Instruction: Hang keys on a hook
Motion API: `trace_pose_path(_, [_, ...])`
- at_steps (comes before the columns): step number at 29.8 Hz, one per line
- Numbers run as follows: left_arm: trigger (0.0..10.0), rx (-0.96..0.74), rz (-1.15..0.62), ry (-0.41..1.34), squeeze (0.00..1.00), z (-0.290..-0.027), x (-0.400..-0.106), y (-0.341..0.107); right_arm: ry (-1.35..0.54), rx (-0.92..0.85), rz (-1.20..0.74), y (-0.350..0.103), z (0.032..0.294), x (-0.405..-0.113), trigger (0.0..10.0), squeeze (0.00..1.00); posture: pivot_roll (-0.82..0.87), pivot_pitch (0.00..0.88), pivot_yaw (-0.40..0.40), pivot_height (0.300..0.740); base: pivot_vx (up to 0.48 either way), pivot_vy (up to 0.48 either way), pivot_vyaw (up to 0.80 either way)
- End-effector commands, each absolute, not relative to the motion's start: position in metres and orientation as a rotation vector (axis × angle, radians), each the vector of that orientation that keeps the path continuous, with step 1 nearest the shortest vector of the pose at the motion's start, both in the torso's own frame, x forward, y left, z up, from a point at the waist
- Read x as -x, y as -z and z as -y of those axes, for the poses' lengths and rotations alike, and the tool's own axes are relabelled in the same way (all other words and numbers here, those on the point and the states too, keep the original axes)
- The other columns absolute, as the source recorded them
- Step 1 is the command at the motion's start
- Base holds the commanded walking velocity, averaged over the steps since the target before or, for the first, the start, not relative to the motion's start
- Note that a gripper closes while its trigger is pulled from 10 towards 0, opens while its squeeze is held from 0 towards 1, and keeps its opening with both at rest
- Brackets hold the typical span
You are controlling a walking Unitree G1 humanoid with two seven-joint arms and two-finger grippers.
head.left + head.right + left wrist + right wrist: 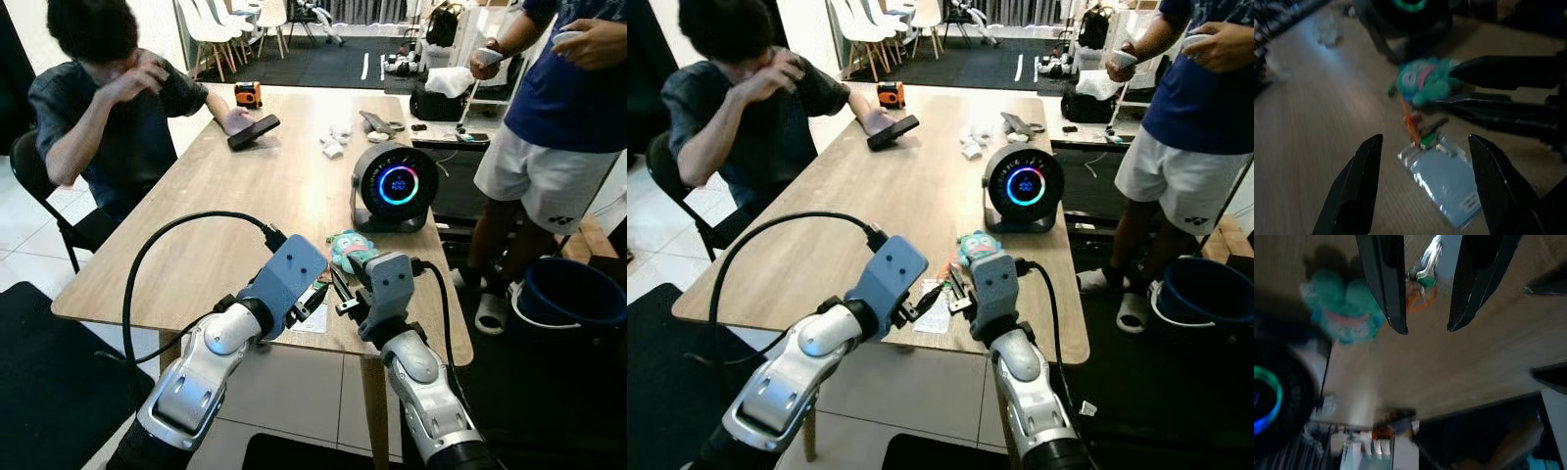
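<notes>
Stretching away from the robot, the long wooden table (245, 196) carries everything in play. One person (103, 108) sits at its far left corner, another person (558, 108) stands off its right side, and a blue bucket (578, 294) sits on the floor near that person's feet. On the table's right half stands a round black device with a glowing ring (395, 186), with a dark phone (254, 131) and an orange tape measure (248, 94) further back. Near the front edge lies a teal plush toy (1425, 81), joined by an orange loop to the keys (1422, 139), which rest flat on the wood touching a clear plastic pouch (1447, 181). The left gripper (1422, 147) hovers just above the keys with its fingers spread wide, nothing between them. The right gripper (1425, 328) hangs over the same spot from the other side, fingers parted and empty, with the keys seen between them.
</notes>
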State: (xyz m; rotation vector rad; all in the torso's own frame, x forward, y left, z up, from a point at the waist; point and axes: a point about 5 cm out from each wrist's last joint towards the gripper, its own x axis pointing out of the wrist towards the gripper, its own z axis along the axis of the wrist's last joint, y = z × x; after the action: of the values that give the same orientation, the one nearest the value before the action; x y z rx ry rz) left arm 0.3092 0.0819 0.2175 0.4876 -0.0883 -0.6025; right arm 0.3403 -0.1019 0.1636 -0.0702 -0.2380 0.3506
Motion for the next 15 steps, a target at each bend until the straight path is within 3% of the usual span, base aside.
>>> trace_pose_path(1, [10.0,-0.512,0.049,0.612,0.00,-0.085,-0.311,-0.213,-0.333,0.051,0.185,-0.154,0.107,-0.342,10.0,0.00,0.16,0.209,0.044,0.740,0.000,0.000,0.00])
trace_pose_path(5, [10.0,-0.479,0.027,0.620,0.00,-0.078,-0.317,-0.209,-0.350,0.116,0.154,-0.148,0.102,-0.350,10.0,0.00,0.16,0.205,0.044,0.740,0.000,0.000,0.00])
trace_pose_path(15, [10.0,-0.303,-0.029,0.362,0.00,-0.135,-0.312,-0.201,-0.374,0.153,0.088,-0.159,0.093,-0.374,10.0,0.00,0.18,0.193,-0.006,0.740,0.000,0.000,0.00])
